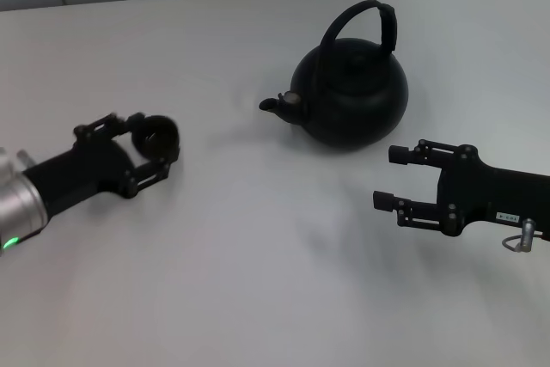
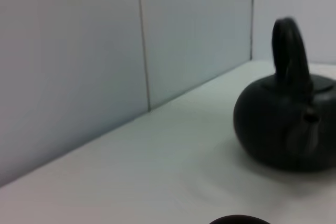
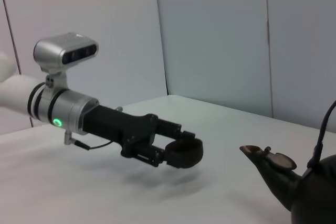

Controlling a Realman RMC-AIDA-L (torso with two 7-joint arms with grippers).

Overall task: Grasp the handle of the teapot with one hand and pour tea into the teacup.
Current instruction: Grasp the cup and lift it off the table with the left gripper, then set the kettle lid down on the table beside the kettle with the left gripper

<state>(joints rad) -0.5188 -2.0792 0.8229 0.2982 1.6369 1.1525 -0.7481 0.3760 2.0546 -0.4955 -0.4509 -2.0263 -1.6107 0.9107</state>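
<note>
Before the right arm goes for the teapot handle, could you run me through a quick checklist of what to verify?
1. Right gripper open and empty: ok.
2. Handle upright and unobstructed above the teapot: ok.
3. Teacup held in the left gripper, lifted off the table as the right wrist view shows: ok.
4. Spout points toward the teacup side: ok.
5. Lid seated on the pot: ok.
6. Tea level inside the teapot: cannot tell.
</note>
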